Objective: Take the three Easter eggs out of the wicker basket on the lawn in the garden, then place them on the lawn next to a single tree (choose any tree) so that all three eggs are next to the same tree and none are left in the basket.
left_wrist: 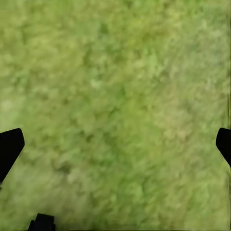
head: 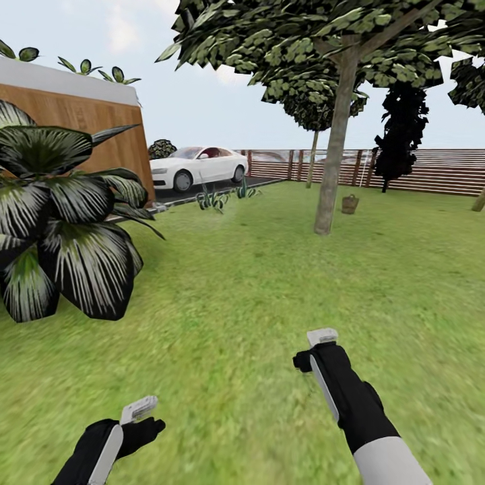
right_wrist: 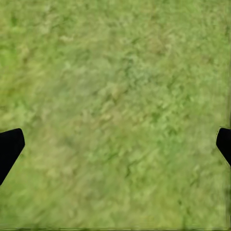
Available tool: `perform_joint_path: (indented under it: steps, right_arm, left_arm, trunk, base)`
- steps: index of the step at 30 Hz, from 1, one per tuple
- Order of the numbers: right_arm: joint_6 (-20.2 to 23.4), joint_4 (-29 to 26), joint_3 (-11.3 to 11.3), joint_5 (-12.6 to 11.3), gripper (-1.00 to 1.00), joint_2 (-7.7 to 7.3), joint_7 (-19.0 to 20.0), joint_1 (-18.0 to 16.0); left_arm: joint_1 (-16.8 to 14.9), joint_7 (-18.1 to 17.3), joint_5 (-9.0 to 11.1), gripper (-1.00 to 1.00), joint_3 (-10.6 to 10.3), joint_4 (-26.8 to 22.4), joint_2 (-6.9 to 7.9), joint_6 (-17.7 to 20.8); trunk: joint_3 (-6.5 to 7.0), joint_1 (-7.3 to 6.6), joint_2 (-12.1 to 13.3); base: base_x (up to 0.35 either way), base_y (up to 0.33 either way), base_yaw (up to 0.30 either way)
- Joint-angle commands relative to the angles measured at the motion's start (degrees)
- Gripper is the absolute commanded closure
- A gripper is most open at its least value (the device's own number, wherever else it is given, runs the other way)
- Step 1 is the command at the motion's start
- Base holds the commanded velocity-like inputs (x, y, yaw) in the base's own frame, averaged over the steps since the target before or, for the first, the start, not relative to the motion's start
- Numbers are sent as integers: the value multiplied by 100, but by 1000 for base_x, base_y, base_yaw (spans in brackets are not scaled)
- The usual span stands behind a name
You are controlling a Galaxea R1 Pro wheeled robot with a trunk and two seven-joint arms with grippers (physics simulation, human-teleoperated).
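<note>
A: What takes up most of the head view?

B: The lawn (head: pixel 269 283), mottled green, running from the bottom edge up to the slatted wooden fence (head: pixel 431 170) across the upper right. Above that, pale sky.

A: And the next biggest things?

B: A broad dark-leaved plant (head: pixel 64 222) fills the left side, in front of a wood-panelled building (head: pixel 81 128) in the upper left. Right of centre stands the tree (head: pixel 335 135), a straight grey-brown trunk rising to a leafy crown along the top edge. A black-leaved tree (head: pixel 403 131) stands by the fence further right.

A: Anything else up there?

B: A white car (head: pixel 199 167) parked left of centre, beyond the grass.

A: Where's the wicker basket (head: pixel 349 204)?

B: Small and far off, upper right of centre, on the grass just right of the tree's trunk. Too small to tell what is inside.

A: The grippers?

B: The left gripper (head: pixel 138 409) sits at the lower left, the right gripper (head: pixel 322 337) lower right of centre, both over bare grass. In each wrist view the dark fingertips (left_wrist: pixel 10 147) (right_wrist: pixel 9 144) sit at opposite edges, spread wide apart with nothing but grass between them.
</note>
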Motion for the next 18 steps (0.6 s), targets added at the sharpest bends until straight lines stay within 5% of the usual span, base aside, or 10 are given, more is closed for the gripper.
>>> perform_joint_path:
  steps: [1, 6, 11, 14, 18]
  right_arm:
    - [40, 119, 2, 57, -100, -11, 17, -1]
    - [-16, 478, -38, 34, -100, -322, 19, -4]
    - [-17, 496, -61, 30, -100, -395, 23, -4]
    - [-8, 496, -306, 30, -100, -406, 26, -3]
    - [7, 486, -562, 33, -100, -433, 27, -4]
  left_arm:
    - [-2, 57, 59, -100, -1, -72, 1, 27]
    - [-2, 61, 57, -100, -19, -166, -19, 27]
    - [-4, 54, -34, -100, -77, -143, -50, 32]
    - [-3, 61, -61, -100, -359, -94, -65, 28]
    - [-2, 61, -53, -100, -407, 0, -22, 27]
  trunk:
    - [-7, 3, -3]
    - [-7, 3, -3]
    - [-5, 3, -3]
    - [0, 3, -3]
    - [8, 3, -3]
  base:
    - [338, -129, 0]
    - [336, -144, -3]
    - [317, -189, -161]
    - [298, -216, -280]
    - [285, -221, -294]
